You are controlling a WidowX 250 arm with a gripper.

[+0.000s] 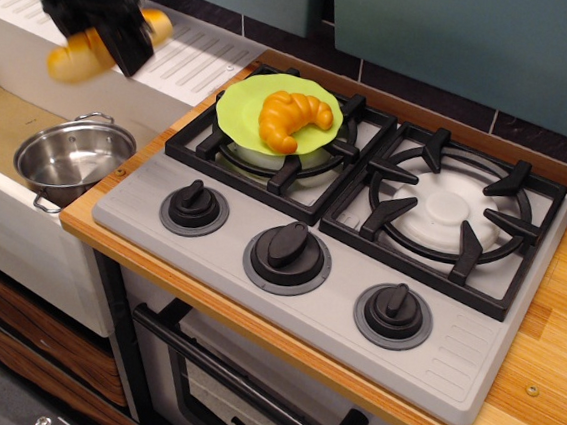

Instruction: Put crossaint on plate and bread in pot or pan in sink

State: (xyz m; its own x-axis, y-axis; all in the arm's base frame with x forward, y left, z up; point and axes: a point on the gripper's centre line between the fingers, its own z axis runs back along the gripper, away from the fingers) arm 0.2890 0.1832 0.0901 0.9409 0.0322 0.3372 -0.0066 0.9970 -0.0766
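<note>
The crossaint (290, 119) lies on the lime-green plate (239, 106), which rests on the left burner. My gripper (114, 41) is shut on the bread (77, 57), a long yellow loaf held tilted in the air at the upper left, over the drainboard and above the sink. The steel pot (71, 158) stands empty in the sink (1, 125), below and slightly in front of the loaf. The arm covers the loaf's middle.
A stove (362, 230) with two black grates and three knobs fills the middle. A white ribbed drainboard (193, 58) lies behind the sink. A wooden counter edge (554, 329) runs on the right.
</note>
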